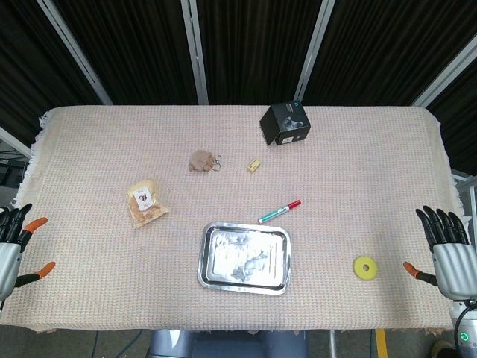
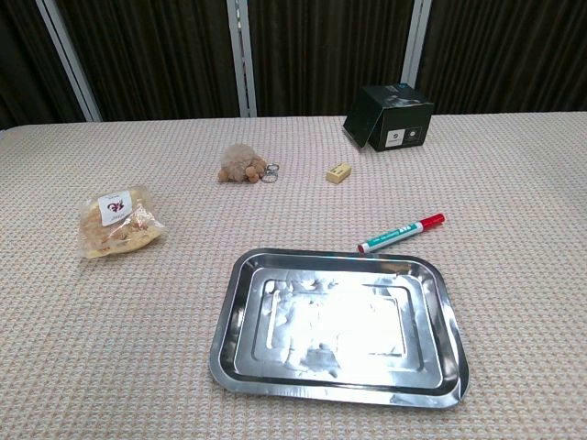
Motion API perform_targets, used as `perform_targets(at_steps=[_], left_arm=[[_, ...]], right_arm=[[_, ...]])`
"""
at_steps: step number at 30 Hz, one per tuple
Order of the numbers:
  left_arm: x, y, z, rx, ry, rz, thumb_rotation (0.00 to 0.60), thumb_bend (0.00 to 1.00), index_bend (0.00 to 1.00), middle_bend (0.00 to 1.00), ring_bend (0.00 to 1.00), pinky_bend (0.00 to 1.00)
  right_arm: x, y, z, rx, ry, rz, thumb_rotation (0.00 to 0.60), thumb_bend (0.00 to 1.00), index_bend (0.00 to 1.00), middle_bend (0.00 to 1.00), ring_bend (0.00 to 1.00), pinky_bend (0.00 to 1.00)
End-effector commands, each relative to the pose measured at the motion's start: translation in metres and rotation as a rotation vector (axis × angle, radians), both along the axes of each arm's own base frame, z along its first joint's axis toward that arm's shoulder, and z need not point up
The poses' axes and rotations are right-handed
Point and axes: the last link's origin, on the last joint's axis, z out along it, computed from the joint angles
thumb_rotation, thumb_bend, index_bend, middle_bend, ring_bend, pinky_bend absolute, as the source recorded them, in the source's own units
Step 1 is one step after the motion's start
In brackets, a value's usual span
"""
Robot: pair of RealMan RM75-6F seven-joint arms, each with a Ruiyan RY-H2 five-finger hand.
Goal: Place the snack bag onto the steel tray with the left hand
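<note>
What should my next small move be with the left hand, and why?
Probably bring the left hand up over the table toward the snack bag. The hand sits at the table's left edge holding nothing, fingers apart, and the bag lies untouched on the cloth, left of the empty steel tray. Nothing lies between hand and bag.

Backdrop: dark black curtains (image 1: 246, 45) hang behind the table, pleated, filling the upper part of both views.
Frame: pale metal struts (image 1: 195, 48) cross in front of the curtains, some upright, some slanted.
Table: a wide table covered by a beige waffle-weave cloth (image 1: 350, 201) with a frayed fringe at its left edge.
Floor: a grey strip below the table's near edge, with a yellow line (image 1: 381, 344) at the lower right.
Light: even and bright, from overhead.
</note>
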Motion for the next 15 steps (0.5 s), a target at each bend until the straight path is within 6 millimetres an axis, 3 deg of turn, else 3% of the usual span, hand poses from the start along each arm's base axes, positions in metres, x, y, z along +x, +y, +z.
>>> perform_targets(at_steps=[1, 15], left_arm=[[-0.0001, 0.0013, -0.0006, -0.002, 0.001, 0.000, 0.557, 0.07, 0.21, 0.00, 0.00, 0.00], [-0.0044, 0.0007, -0.0004, -0.001, 0.000, 0.006, 0.558, 0.06, 0.21, 0.00, 0.00, 0.00]], right_arm=[[0.0002, -0.0008, 0.0000, -0.001, 0.002, -0.001, 0.600, 0.00, 0.03, 0.03, 0.00, 0.00], [0.0042, -0.0022, -0.0004, -0.002, 0.009, 0.009, 0.600, 0.00, 0.03, 0.03, 0.00, 0.00]])
